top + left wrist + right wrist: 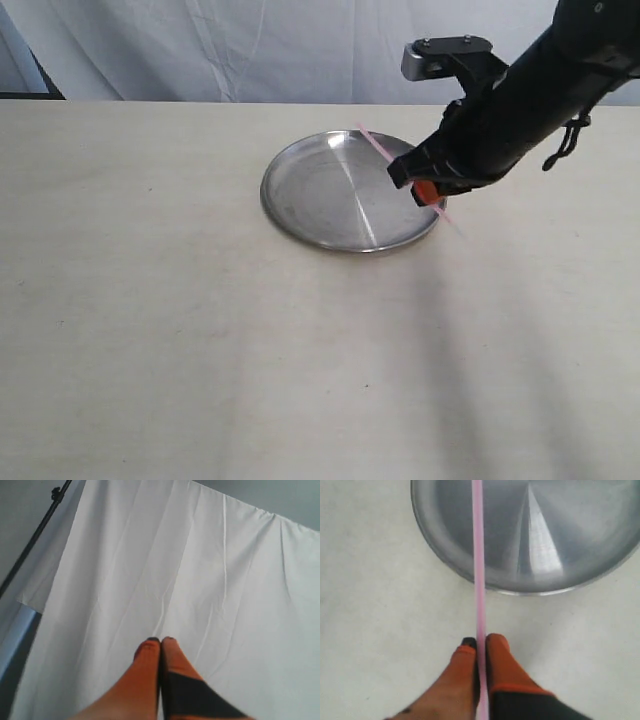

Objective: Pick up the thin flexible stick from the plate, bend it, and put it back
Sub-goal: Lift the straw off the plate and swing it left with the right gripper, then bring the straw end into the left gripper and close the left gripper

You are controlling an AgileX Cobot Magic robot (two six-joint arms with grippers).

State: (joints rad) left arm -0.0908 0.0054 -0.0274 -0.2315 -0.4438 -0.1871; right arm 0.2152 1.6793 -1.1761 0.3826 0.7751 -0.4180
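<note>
Right claw [481,641] pinches the thin flexible stick [478,545], which extends over the plate [570,540]; left claw [160,640] closed, empty.

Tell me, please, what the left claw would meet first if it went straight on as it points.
Likely the white cloth: the shut left claw points at it, with nothing between them in its wrist view. How far off the cloth hangs is unclear.

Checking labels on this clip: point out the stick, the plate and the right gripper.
stick [478,555]: right wrist view, mid-shaft where it crosses the plate.
plate [310,190]: exterior view, bare floor left of centre.
right gripper [481,641]: right wrist view, between the fingertips, shut on the stick.
</note>
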